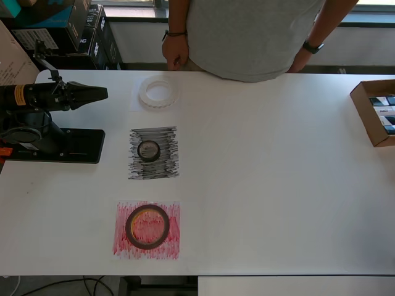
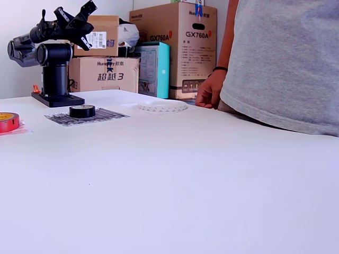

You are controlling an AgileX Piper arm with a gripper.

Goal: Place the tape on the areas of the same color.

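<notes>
Each tape roll lies on a patch of its own colour. The small black roll point(image 1: 149, 150) point(image 2: 82, 111) sits on the black scribbled area point(image 1: 153, 168) point(image 2: 108, 115). A dark red ring point(image 1: 147, 226) point(image 2: 8, 121) rests on the red scribbled area point(image 1: 170, 243). At the far edge, the wide white ring point(image 1: 158, 91) point(image 2: 162, 106) lies on the plain white area point(image 1: 135, 105). My gripper point(image 1: 103, 94) point(image 2: 87, 24) hangs folded back above the arm's base, to the left of the white ring in the overhead view. It holds nothing, and its fingers are closed together.
The arm's black base point(image 1: 58, 145) point(image 2: 56, 99) stands at the overhead view's left edge. A person point(image 1: 247, 37) point(image 2: 286, 63) leans on the far table edge with both hands. An open cardboard box point(image 1: 375, 111) sits at the overhead view's right. Stacked cartons point(image 2: 180, 47) stand behind.
</notes>
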